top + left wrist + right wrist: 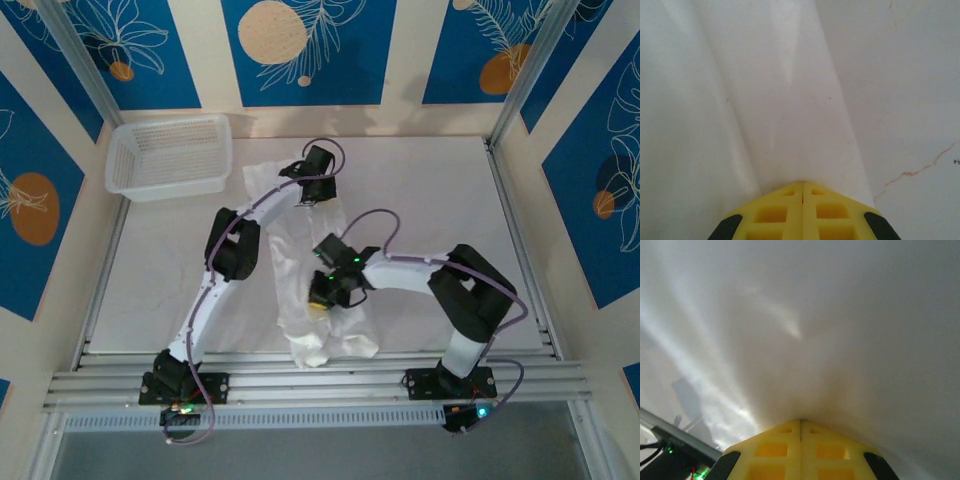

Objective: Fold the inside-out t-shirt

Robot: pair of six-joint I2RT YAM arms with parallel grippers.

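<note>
The white inside-out t-shirt (292, 265) lies as a long rumpled band down the middle of the table, from the far left of centre to the near edge. My left gripper (312, 200) is at its far end, shut on the cloth. In the left wrist view the yellow fingertips (802, 182) meet, and the t-shirt (780, 100) runs taut away from them. My right gripper (320, 303) is shut on the shirt nearer the front. There the closed tips (800, 421) pinch the t-shirt (815, 340), which rises ahead in a lifted sheet.
A white mesh basket (170, 155) stands at the far left corner. The pale table (430, 190) is bare to the right. Metal rails (320, 385) run along the near edge between the arm bases, and patterned walls close in the other three sides.
</note>
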